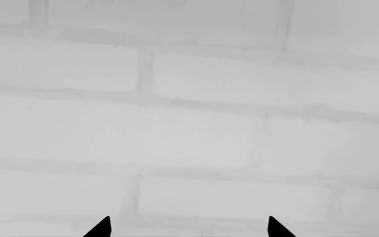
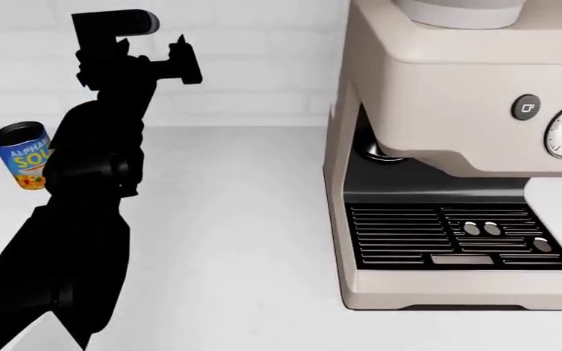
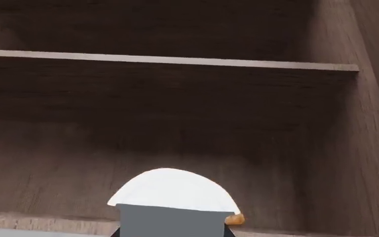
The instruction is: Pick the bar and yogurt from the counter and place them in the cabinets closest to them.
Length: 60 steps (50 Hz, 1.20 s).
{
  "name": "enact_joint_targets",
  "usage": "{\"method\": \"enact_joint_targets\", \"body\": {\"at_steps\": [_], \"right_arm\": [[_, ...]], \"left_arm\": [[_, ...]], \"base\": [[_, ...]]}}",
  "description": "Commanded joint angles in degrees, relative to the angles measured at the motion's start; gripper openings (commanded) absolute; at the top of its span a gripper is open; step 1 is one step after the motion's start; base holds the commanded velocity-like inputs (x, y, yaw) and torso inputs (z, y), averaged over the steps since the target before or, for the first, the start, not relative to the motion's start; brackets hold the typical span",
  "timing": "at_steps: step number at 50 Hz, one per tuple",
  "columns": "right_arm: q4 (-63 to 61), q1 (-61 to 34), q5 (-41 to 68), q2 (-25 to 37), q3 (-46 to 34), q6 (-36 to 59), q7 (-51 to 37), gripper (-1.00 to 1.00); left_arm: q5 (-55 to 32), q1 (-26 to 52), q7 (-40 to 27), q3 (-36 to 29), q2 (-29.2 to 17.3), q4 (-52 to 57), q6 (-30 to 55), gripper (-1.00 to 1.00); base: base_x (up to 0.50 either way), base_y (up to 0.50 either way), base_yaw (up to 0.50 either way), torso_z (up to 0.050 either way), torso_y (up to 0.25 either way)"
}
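The yogurt (image 3: 170, 197), a white cup whose side looks grey in shade, fills the space between the jaws of my right gripper (image 3: 170, 233), which is shut on it. It is held up in front of an open wooden cabinet (image 3: 176, 60) with a shelf across it. My left gripper (image 1: 188, 228) is open with nothing between its black fingertips (image 1: 101, 228), and it faces a white brick wall (image 1: 189, 123). In the head view the left gripper (image 2: 185, 55) is raised above the counter (image 2: 232, 219). The bar is out of view. The head view does not show the right arm.
A large beige coffee machine (image 2: 437, 88) stands at the right of the counter. A blue-labelled soup can (image 2: 23, 155) sits at the far left, partly behind my left arm. A small orange bit (image 3: 236, 218) shows beside the yogurt.
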<state>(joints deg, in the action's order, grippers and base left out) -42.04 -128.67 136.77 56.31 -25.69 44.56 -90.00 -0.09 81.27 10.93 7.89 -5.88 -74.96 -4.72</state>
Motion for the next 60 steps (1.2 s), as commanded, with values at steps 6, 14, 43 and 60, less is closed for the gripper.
{"method": "enact_joint_targets", "body": {"at_steps": [6, 14, 43, 60], "right_arm": [[38.06, -6.33, -10.35, -20.4, -3.55, 27.85, 0.01, -1.0], [61.9, -6.33, -20.75, -33.25, 2.81, 40.64, 0.0, -1.0], [99.34, -6.32, -63.74, -42.81, -3.63, 45.37, 38.07, -1.0], [98.01, -2.79, -66.16, -41.12, -4.95, 44.6, 42.76, 1.0]], "left_arm": [[0.05, 0.24, -0.41, -0.27, 0.02, 0.0, 1.53, 1.0], [0.44, 0.16, -0.68, -1.1, 0.07, -0.01, 1.94, 1.0], [-0.08, 0.21, -1.05, -1.6, -0.06, -0.01, 2.68, 1.0], [0.15, 0.09, -1.6, -2.03, 0.01, -0.01, 2.42, 1.0]], "base": [[0.0, 0.0, 0.0, 0.0, 0.0], [0.0, 0.0, 0.0, 0.0, 0.0], [0.0, 0.0, 0.0, 0.0, 0.0], [0.01, 0.0, 0.0, 0.0, 0.0]]}}
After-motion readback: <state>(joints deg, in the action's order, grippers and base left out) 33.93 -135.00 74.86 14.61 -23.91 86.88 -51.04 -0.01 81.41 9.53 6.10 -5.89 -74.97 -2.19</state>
